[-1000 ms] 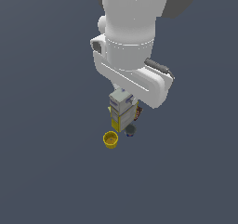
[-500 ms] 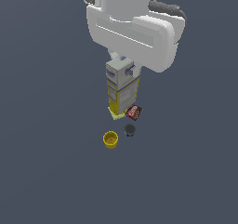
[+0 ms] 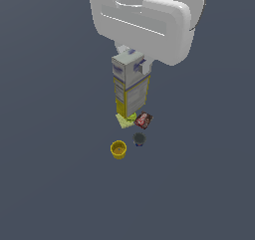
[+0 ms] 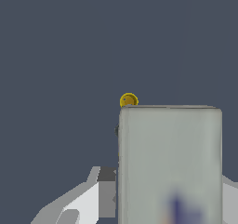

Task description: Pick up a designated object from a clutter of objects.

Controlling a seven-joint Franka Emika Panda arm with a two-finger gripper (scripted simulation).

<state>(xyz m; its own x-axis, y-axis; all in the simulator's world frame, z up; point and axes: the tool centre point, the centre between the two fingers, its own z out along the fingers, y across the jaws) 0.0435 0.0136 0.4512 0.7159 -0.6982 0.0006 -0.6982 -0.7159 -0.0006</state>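
Upper centre of exterior view: carton hangs upright beneath gripper, jaws clamped on its top end for straight lift. Below: yellow cup, red-black packet, dark round item, packet close by carton's base.

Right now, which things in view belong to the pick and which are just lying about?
In the job:
tall white-grey carton with a yellow end
hand, partly hidden, fingers either side of the carton

Lying about:
small yellow cup
flat red-black packet
yellow-green flat pad
small dark round thing
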